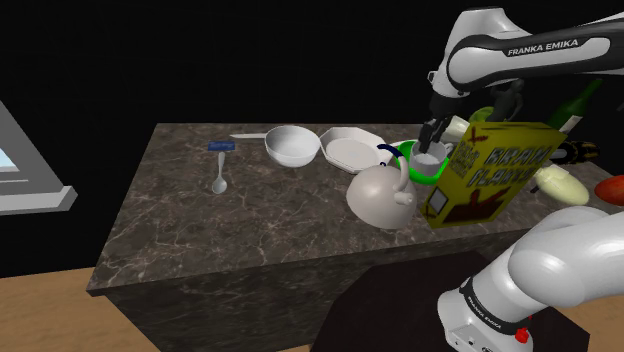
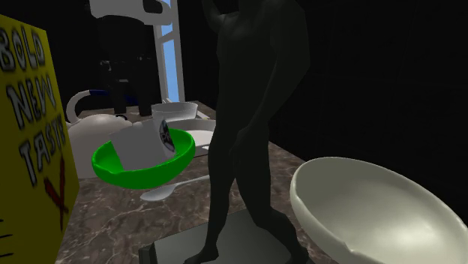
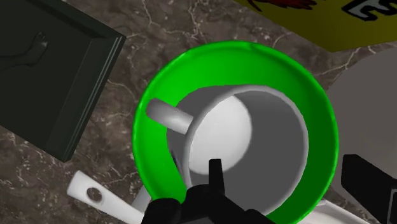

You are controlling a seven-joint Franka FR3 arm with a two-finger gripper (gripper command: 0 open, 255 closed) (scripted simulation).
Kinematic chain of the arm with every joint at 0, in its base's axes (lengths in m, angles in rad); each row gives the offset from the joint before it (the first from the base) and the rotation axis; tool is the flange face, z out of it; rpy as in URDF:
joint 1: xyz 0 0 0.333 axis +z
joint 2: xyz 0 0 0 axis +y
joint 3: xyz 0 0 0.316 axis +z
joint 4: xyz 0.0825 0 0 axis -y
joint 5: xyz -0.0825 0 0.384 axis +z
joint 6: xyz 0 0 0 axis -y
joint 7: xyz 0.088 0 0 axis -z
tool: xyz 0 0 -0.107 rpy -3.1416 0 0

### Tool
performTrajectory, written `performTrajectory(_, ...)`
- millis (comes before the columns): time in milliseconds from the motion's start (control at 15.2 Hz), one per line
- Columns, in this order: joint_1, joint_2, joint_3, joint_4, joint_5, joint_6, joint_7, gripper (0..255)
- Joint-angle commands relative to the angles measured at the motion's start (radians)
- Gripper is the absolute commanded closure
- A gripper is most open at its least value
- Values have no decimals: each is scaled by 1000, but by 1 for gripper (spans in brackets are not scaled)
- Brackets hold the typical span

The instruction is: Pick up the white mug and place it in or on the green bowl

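The white mug [image 3: 280,130] sits inside the green bowl [image 3: 153,102], with its handle [image 3: 168,116] pointing toward the dark statue base. My gripper [image 3: 283,170] is open just above it. One finger [image 3: 216,175] hangs over the mug's hollow and the other [image 3: 369,184] stands outside the rim, neither pressing the wall. From the shoulder view the gripper [image 1: 432,138] hovers over the mug [image 1: 428,160] and bowl [image 1: 408,168]. In the second exterior view the mug [image 2: 169,131] leans tilted in the bowl [image 2: 139,171].
A yellow cereal box [image 1: 490,170] and a white teapot [image 1: 380,195] crowd the bowl. A dark statue [image 2: 255,127] on a square base [image 3: 57,70] stands close by, with a spoon [image 2: 161,191] beside the bowl. Further along the counter are a white bowl [image 1: 292,145] and a white dish [image 1: 352,150].
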Motion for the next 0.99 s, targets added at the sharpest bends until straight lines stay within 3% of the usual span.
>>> performTrajectory(0,0,0,0,0,0,0,0,0)
performTrajectory(132,0,0,0,0,0,0,0,0)
performTrajectory(396,9,-20,20,111,18,-132,-4,0)
performTrajectory(924,9,-20,20,111,18,-132,-4,0)
